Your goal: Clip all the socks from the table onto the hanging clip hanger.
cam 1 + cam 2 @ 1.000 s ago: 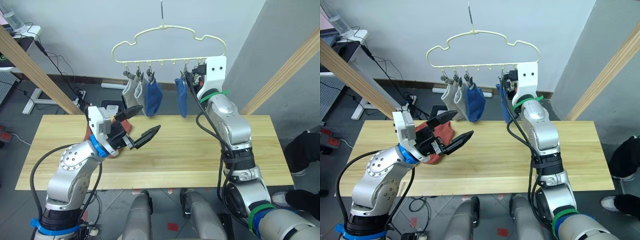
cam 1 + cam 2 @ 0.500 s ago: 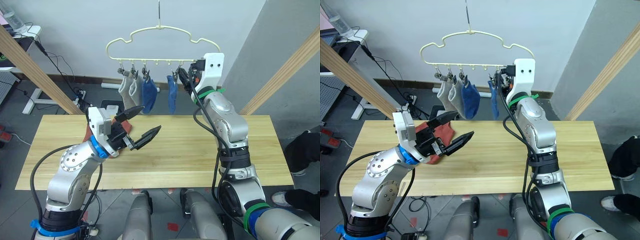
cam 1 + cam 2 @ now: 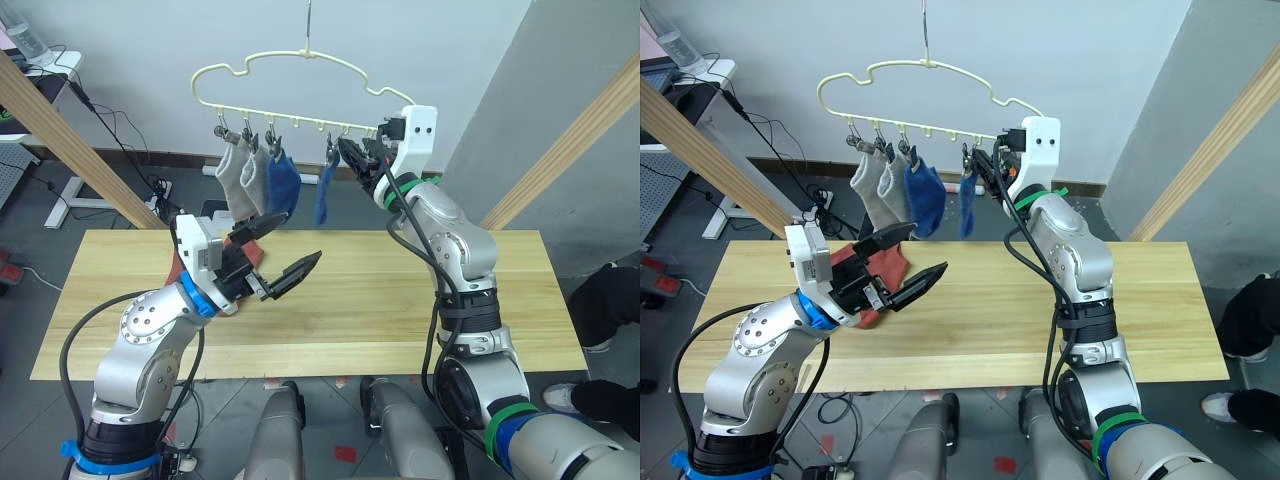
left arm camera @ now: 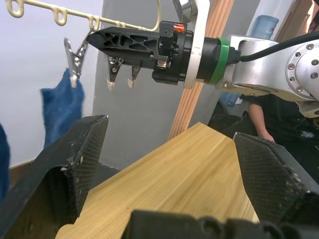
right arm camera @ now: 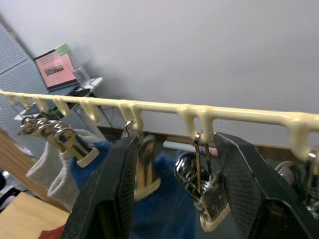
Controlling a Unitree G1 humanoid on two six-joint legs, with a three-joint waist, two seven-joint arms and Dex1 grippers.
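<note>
Near: the table, pale planks. A rust-red sock is seen lying on its left part, partly hidden behind the left arm; a second red sock cannot be made out.

Left claw: held above the table's left part with its two black fingers spread wide apart and nothing between them. No shift is noted against the pictures of a second ago.

Farther: the right claw, raised to the bar of the hanger. In the right wrist view the fingers are parted, with a free silver clip hanging between them; nothing is gripped.

Far: four socks are clipped to the bar, two grey at the left, then a blue one, then a second blue one nearest the right claw.

Change noted: over the last second the hanger has been carried leftward and tipped, its left end now higher, its hook leaning. The right claw has been swung left with it, along the bar.

Meaning for the task, as judged: four of six socks are hung; the empty clips at the right end are being brought to hand, and the red pair is left to be fetched by the idle left claw.
</note>
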